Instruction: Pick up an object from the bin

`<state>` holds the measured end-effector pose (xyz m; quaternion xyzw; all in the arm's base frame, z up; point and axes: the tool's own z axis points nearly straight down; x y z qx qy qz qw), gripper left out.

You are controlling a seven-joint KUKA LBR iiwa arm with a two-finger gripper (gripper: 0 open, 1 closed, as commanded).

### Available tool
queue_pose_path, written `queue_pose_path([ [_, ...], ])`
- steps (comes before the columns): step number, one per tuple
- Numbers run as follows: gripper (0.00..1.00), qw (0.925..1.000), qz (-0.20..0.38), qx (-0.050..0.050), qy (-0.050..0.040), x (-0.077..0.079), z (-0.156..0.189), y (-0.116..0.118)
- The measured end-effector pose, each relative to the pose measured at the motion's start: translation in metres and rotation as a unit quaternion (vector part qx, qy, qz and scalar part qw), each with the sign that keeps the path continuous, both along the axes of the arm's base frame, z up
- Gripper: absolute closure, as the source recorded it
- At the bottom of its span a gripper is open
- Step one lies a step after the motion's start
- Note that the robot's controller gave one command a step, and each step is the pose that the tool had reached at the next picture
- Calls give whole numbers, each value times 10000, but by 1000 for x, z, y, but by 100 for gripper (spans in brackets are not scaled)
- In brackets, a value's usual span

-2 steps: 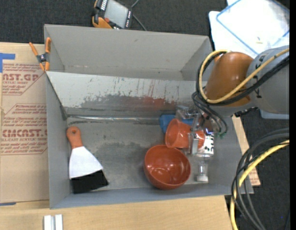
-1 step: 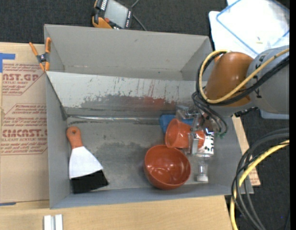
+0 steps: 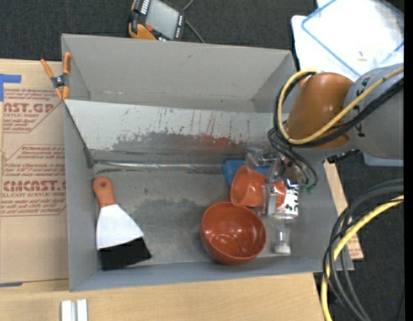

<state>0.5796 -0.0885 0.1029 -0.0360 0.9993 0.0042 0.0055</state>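
My gripper (image 3: 272, 171) is low in the right part of the bin, under the arm's orange cover. It sits right beside a small orange cup (image 3: 246, 188) lying on its side and above a clear plastic bottle (image 3: 283, 221) with a black and white label. The bottle lies along the bin's right wall. A blue thing (image 3: 231, 171) peeks out behind the cup, mostly hidden. Just in front of the cup an orange bowl (image 3: 233, 233) stands upright near the bin's front wall.
A brush (image 3: 115, 229) with an orange handle, white body and black bristles lies at the front left of the bin. The arm and its yellow cables hang over the bin's right rim.
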Motion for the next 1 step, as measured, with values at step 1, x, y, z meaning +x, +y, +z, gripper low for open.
queue_pose_path([
  [1,100,10000,0,0,0,0,0,0],
])
